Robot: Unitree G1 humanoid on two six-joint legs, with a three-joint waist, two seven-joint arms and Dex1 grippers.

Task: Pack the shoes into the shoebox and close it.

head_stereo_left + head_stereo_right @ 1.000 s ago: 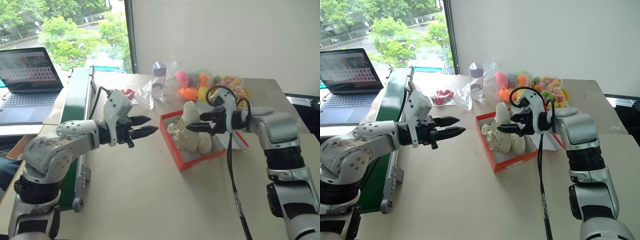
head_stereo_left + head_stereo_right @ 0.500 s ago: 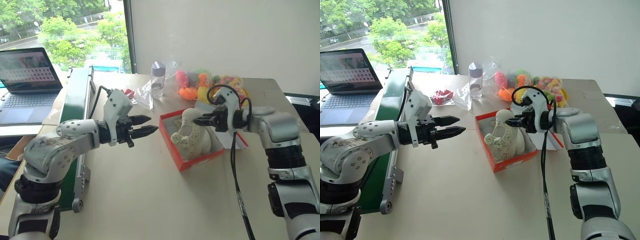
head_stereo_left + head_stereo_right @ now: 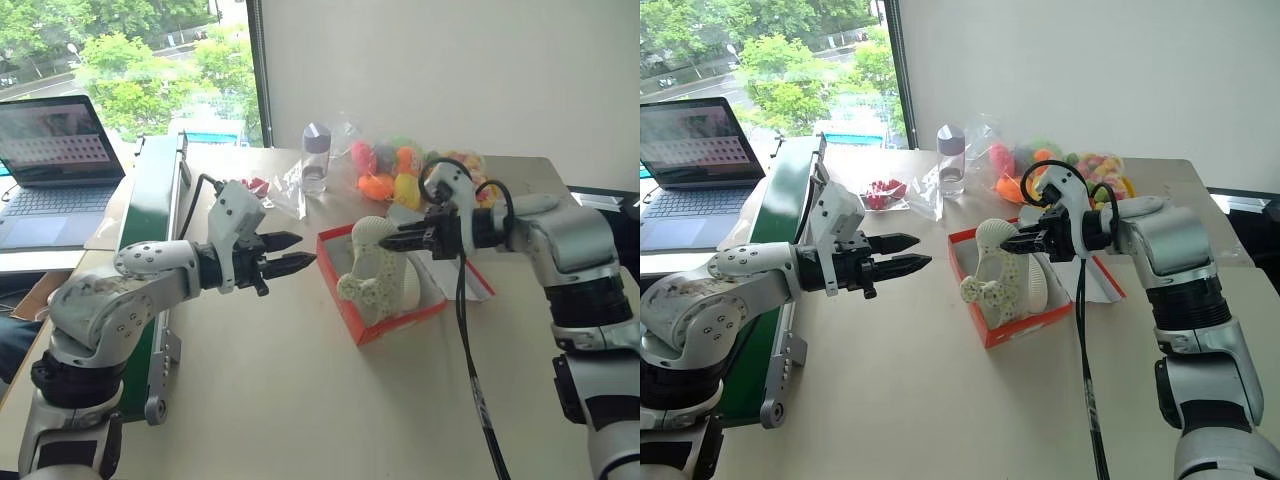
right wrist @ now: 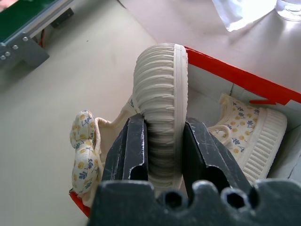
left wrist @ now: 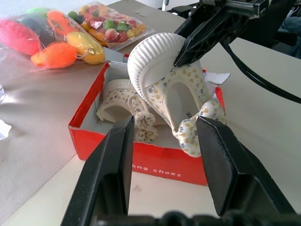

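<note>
Your beige desk (image 3: 300,400) sits by a window (image 3: 120,60); right claw (image 4: 162,141) pinches one shoe (image 4: 162,94) over the shoebox (image 5: 141,157); left claw (image 3: 290,254) gapes empty.

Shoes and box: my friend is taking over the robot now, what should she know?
Right hand is shut on one shoe, holding it tilted over the shoebox. Left hand is open, empty, beside the box. The other shoe lies inside the box.
Done: one shoe packed.
Left: lay the held shoe flat inside, let go, close the lid.
</note>
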